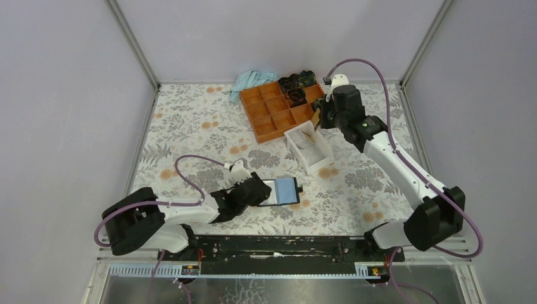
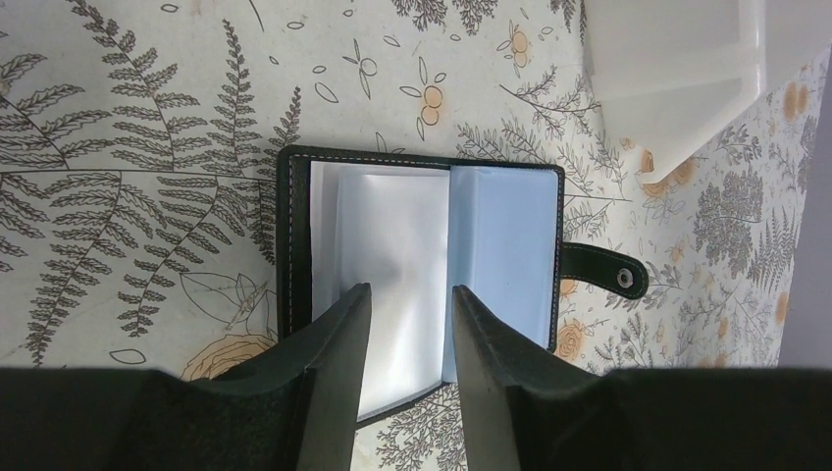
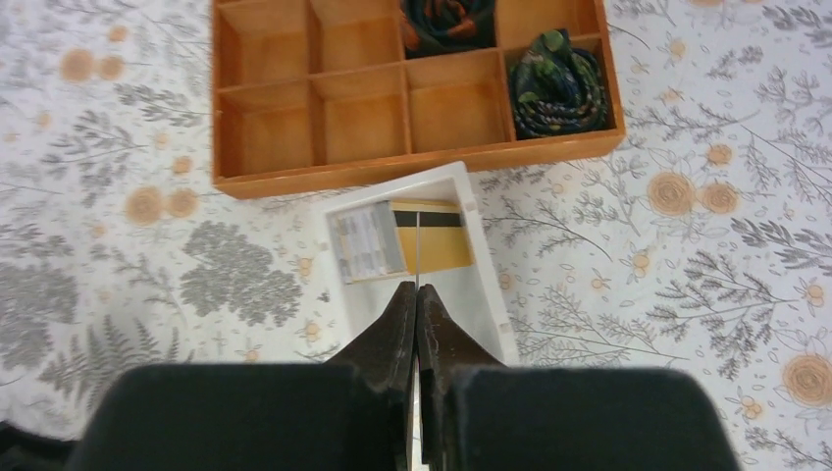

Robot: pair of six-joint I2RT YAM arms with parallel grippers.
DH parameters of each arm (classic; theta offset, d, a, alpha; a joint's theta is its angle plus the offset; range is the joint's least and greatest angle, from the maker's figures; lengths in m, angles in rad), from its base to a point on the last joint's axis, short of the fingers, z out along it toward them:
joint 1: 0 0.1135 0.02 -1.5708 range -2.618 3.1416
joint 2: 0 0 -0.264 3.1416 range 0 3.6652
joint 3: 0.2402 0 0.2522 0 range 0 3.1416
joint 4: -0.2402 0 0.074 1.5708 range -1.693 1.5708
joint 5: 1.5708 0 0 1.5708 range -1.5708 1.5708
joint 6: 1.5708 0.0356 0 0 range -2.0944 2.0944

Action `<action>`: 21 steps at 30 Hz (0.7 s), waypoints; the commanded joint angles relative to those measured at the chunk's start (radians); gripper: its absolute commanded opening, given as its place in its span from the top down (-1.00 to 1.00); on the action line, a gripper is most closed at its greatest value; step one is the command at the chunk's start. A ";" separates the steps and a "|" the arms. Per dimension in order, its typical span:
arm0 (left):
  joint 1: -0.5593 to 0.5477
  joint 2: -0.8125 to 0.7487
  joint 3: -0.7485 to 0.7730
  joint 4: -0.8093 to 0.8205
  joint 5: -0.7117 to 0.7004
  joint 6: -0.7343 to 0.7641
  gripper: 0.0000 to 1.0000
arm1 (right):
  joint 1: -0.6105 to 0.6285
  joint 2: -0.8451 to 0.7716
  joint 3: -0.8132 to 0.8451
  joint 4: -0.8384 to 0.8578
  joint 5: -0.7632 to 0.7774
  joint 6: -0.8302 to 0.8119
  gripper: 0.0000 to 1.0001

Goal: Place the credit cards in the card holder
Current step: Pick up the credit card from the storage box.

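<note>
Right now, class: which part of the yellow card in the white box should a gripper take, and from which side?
Probably an exposed long edge, from straight above. The yellow card sits inside the white box, whose walls block any sideways approach, so fingers must drop in and pinch the thin edge, as the right gripper pinches its held card edge-on.

You have an orange tray at the far side of the flowered tablecloth. Dark rolled bundles sit in several compartments. A white box stands just beside the tray, and a blue cloth lies behind it.
</note>
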 commanded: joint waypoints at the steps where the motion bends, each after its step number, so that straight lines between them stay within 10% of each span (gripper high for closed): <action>1: -0.015 0.001 -0.011 0.029 -0.033 0.000 0.15 | 0.045 -0.089 -0.029 -0.017 -0.043 0.044 1.00; 21: -0.019 -0.309 -0.157 0.111 -0.119 0.193 -0.23 | 0.073 -0.335 -0.247 -0.129 -0.593 0.122 1.00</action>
